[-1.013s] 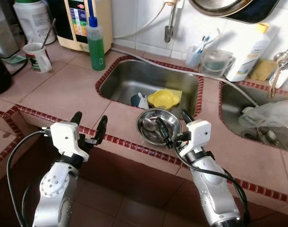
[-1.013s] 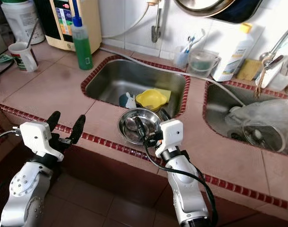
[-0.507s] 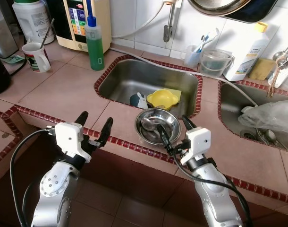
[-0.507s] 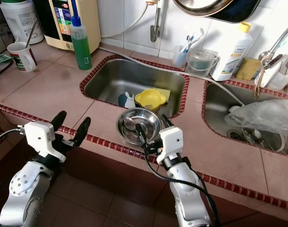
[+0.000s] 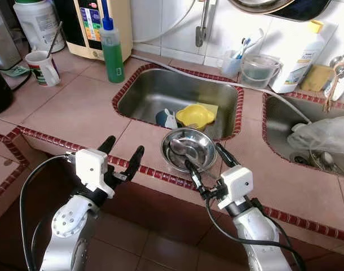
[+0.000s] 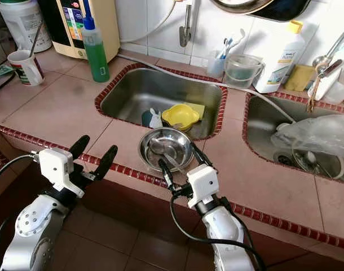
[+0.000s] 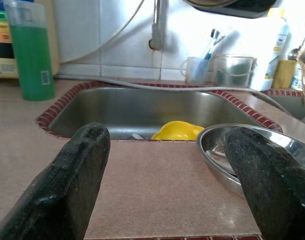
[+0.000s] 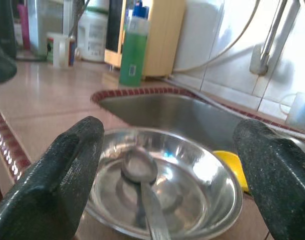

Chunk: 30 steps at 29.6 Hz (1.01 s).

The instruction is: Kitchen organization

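Steel bowl point(image 5: 189, 149) with a spoon point(image 8: 142, 186) sits on my counter point(image 5: 76, 110) beside the sink point(image 5: 177, 96). Right gripper point(image 5: 208, 172) hovers spread wide before it; left gripper point(image 5: 122, 158) is wide too, holding nothing

Head cams look down; wrist cams low, close, share steel bowl point(image 8: 162, 185).

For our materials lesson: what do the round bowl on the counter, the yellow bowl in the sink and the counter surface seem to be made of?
Round bowl: probably stainless steel, mirror-shiny. Yellow bowl: likely plastic, opaque, uniformly coloured. Counter: matte pinkish tiles with visible joints, probably ceramic.
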Available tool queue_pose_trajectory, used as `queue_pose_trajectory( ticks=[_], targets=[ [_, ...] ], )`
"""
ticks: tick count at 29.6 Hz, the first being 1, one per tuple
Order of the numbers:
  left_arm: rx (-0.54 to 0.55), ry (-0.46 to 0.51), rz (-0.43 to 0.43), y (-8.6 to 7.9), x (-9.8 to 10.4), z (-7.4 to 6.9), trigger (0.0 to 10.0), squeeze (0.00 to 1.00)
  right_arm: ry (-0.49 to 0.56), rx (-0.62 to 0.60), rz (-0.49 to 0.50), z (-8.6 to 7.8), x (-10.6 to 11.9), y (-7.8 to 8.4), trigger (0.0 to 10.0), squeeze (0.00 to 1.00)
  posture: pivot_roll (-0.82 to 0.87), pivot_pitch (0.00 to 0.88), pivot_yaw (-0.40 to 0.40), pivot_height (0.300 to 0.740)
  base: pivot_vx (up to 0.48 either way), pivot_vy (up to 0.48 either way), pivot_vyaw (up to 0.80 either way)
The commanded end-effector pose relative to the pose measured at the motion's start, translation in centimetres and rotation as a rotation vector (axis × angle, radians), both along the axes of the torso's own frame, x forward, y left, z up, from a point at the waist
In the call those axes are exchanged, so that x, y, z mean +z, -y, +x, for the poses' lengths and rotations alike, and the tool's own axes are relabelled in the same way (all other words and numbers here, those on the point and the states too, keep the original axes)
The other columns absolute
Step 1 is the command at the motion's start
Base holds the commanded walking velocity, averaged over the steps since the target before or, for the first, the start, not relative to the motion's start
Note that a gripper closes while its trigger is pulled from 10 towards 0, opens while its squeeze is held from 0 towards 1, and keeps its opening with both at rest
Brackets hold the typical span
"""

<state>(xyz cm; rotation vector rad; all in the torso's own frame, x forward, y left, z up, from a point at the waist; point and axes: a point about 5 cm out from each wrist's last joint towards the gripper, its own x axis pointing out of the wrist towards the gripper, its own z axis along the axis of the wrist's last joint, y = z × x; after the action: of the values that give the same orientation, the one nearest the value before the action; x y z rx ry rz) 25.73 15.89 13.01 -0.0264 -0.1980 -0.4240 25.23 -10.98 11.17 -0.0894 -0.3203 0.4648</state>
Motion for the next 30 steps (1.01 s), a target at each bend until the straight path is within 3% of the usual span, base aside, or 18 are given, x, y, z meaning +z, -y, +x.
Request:
queue_pose_trajectory(
  ticks=[1,15,20,30],
  targets=[
    [-0.02,0.024,0.042,0.1,0.2,-0.3,10.0,0.0,0.023,0.016,-0.007,-0.5,0.2,0.0,10.0,0.0,0.03,0.092,0.006,0.74,0.0,0.0,0.0],
    [-0.18,0.056,0.178,1.1,-0.9,-2.3,10.0,0.0,-0.005,0.101,-0.141,-2.8,-2.2,0.6,10.0,0.0,0.03,0.104,0.012,0.74,0.0,0.0,0.0],
    [-0.261,0.048,0.229,1.4,-1.4,-3.1,10.0,0.0,-0.014,0.156,-0.178,-4.3,-2.6,0.9,10.0,0.0,0.02,0.117,0.025,0.74,0.0,0.0,0.0],
    [-0.319,0.058,0.245,1.6,-1.1,-3.2,10.0,0.0,-0.017,0.107,-0.187,-5.4,-3.0,2.0,10.0,0.0,0.0,0.122,0.066,0.74,0.0,0.0,0.0]
  ],
)
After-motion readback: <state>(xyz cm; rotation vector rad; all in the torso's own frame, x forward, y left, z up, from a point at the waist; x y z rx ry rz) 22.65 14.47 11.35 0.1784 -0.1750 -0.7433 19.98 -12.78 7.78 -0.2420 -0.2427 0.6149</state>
